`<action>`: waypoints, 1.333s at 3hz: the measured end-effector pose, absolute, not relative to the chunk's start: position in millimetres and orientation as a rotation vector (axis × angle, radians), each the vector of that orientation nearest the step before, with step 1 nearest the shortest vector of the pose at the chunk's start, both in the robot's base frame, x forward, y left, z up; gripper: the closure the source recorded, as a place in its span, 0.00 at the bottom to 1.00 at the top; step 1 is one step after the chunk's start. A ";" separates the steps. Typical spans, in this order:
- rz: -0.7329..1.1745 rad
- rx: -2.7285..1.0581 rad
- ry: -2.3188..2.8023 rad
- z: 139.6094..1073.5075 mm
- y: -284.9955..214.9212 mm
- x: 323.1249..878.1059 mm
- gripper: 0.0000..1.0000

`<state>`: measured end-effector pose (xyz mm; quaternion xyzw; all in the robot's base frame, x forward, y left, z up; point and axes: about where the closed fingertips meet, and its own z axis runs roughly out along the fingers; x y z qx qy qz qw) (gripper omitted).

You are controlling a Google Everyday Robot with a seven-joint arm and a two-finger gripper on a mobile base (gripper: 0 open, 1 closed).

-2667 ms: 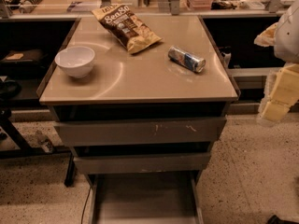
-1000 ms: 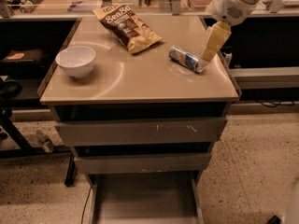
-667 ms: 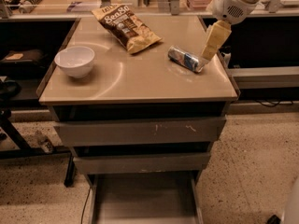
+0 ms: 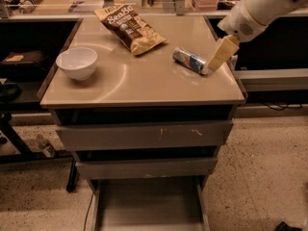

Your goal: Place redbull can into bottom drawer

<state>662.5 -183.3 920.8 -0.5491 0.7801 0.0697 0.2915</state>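
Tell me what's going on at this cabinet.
The robot's end effector is above the right end of the redbull can, which lies on its side on the cabinet top. The bottom drawer stands open below. A white bowl and a chip bag sit on the top too.

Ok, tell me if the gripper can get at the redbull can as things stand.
Probably yes: the gripper hangs above one end of the redbull can, with nothing between them; the chip bag lies apart from the can.

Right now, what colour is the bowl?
White bowl, camera view; gripper above the redbull can.
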 end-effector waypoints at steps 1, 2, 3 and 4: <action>0.287 -1.339 2.117 896.1 -191.3 667.8 0.00; 0.323 -1.278 2.130 879.8 -191.0 676.6 0.00; 0.330 -1.265 2.102 868.8 -178.6 695.0 0.00; 0.330 -1.248 2.075 853.4 -165.0 712.4 0.00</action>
